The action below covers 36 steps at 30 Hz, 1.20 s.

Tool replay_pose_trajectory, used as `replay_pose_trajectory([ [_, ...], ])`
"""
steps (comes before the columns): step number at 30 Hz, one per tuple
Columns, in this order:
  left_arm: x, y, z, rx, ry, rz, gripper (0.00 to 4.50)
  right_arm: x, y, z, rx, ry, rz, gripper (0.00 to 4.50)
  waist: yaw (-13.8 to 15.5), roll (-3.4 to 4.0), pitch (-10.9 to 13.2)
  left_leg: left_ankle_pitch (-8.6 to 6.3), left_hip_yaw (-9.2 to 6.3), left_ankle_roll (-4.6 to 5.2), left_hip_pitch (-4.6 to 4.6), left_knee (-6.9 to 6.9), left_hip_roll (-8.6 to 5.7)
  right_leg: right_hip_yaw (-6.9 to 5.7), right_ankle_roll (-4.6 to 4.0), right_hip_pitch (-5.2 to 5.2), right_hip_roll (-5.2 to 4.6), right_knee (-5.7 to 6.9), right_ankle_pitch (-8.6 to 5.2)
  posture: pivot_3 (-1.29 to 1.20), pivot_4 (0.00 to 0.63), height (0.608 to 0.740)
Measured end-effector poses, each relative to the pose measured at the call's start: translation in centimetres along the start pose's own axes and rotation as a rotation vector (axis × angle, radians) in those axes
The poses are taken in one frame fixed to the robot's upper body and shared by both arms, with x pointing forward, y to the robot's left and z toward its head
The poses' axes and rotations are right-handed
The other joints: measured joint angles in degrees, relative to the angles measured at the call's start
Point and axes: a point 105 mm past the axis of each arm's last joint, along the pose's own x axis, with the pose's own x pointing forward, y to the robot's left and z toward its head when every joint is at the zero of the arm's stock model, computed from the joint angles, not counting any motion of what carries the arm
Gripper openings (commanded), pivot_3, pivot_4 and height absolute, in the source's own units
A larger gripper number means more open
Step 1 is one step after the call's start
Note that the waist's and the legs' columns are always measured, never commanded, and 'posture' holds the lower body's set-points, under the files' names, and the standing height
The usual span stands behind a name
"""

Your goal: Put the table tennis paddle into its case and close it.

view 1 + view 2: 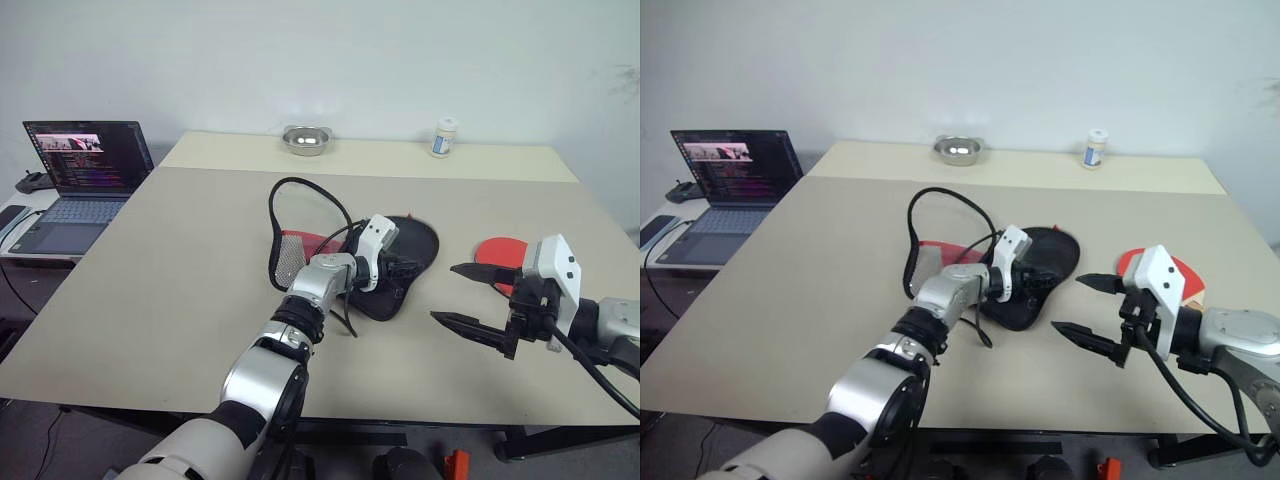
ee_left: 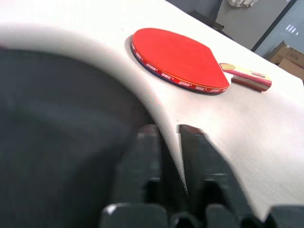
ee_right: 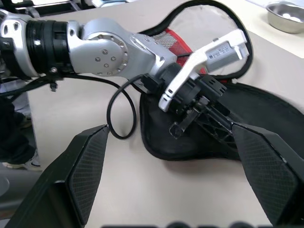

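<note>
Matt beige table (image 1: pixel 180 290), smooth, no shine. The case (image 1: pixel 415 245) lies soft, black cloth dull as felt, red mesh (image 3: pixel 176 40) coarse at its mouth. The table tennis paddle (image 2: pixel 175 59) wears flat red rubber with a pale wooden handle (image 2: pixel 247 77). Right gripper (image 3: pixel 183 178) fingers are black plastic, cross-hatched. Steel bowl (image 1: pixel 306 140) gleams at the far edge.

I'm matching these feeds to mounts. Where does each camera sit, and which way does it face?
Left and right eye views: on the head, looking down over the table; both arms show.
Left wrist view: on the left wrist, looking along the left gripper past the case to the paddle.
Right wrist view: on the right wrist, between the open right gripper fingers, at the left arm on the case.
Shared: case in all; paddle in the eye and left wrist views.
</note>
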Motion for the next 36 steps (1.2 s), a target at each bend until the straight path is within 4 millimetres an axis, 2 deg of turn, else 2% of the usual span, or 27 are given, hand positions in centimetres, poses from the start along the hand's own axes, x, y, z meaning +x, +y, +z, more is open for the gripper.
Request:
replay_pose_trajectory([
  [5, -0.5, 0.3, 0.3, 0.003, -0.005, 0.0, 3.55, -0.1, -0.4, 0.1, -0.002, -0.003, -0.032, 4.5, -0.01, 0.0, 0.0, 0.0, 0.01, 0.0, -0.01, 0.0, 0.0, 0.0, 0.0, -0.01, -0.01, -0.01, 0.0, 0.0, 0.15, 0.74],
  [7, -1.2, 0.0, 1.3, 0.025, -0.024, -0.036, 4.26, -0.2, -0.7, 0.1, 0.005, -0.008, -0.053, 4.5, -0.03, 0.01, 0.0, 0.0, 0.02, -0.01, -0.01, -0.01, 0.01, 0.0, -0.01, -0.02, -0.01, 0.0, 0.0, 0.0, 0.15, 0.74],
  [10, -2.6, -0.2, 2.7, 0.075, -0.05, -0.08, 4.26, -0.1, -1.2, 0.0, 0.029, -0.02, -0.091, 4.5, -0.07, 0.01, 0.0, 0.01, 0.04, -0.02, 0.0, -0.01, 0.02, 0.03, -0.01, -0.02, -0.01, 0.02, 0.0, 0.0, 0.15, 0.74],
  [13, -5.6, 0.7, 4.3, 0.126, -0.057, -0.081, 4.26, -0.2, -2.2, 0.0, 0.08, -0.044, -0.152, 4.5, -0.25, 0.02, 0.01, 0.03, 0.05, -0.04, 0.03, 0.0, 0.05, 0.06, -0.02, -0.07, -0.01, 0.13, 0.01, 0.0, 0.15, 0.74],
  [15, -8.4, 1.8, 5.7, 0.163, -0.063, -0.049, 4.26, -0.2, -2.8, -0.1, 0.12, -0.059, -0.194, 4.5, -0.29, 0.04, 0.0, 0.05, 0.03, -0.09, 0.05, -0.01, 0.11, 0.06, -0.04, -0.11, -0.02, 0.2, 0.0, 0.0, 0.15, 0.74],
  [18, -12.5, 2.3, 6.9, 0.224, -0.058, -0.061, 4.26, 0.3, -3.3, -0.7, 0.181, -0.05, -0.242, 4.5, -0.35, 0.07, 0.0, 0.08, 0.06, -0.13, 0.03, -0.04, 0.13, 0.08, -0.09, -0.17, -0.01, 0.22, 0.01, 0.0, 0.15, 0.74],
  [20, -14.6, 1.7, 7.0, 0.251, -0.048, -0.114, 4.26, 1.2, -3.6, -1.4, 0.22, -0.036, -0.268, 4.5, -0.32, 0.08, -0.01, 0.1, 0.09, -0.17, 0.03, -0.05, 0.13, 0.07, -0.21, -0.17, -0.02, 0.22, 0.05, 0.0, 0.15, 0.74],
  [23, -17.5, 0.7, 5.7, 0.265, -0.006, -0.206, 4.26, 3.2, -3.9, -2.7, 0.311, -0.021, -0.298, 4.5, -0.32, 0.08, -0.01, 0.11, 0.15, -0.18, 0.0, -0.04, 0.12, 0.09, -0.35, -0.19, -0.09, 0.22, 0.13, 0.0, 0.15, 0.74],
  [29, -19.5, -1.9, 4.8, 0.281, 0.029, -0.34, 4.26, 6.2, -4.4, -4.7, 0.495, 0.028, -0.356, 4.5, 0.14, 0.09, 0.0, 0.11, 0.15, -0.17, -0.07, -0.01, 0.03, 0.06, -0.36, -0.2, -0.11, 0.2, 0.13, 0.0, 0.15, 0.74],
  [36, -20.9, -1.9, 3.4, 0.309, 0.09, -0.336, 4.26, 7.5, -4.0, -6.9, 0.597, 0.106, -0.393, 4.5, -0.12, 0.1, 0.01, 0.11, 0.17, -0.16, -0.06, -0.04, 0.11, 0.08, -0.36, -0.23, -0.08, 0.21, 0.13, 0.0, 0.15, 0.74],
])
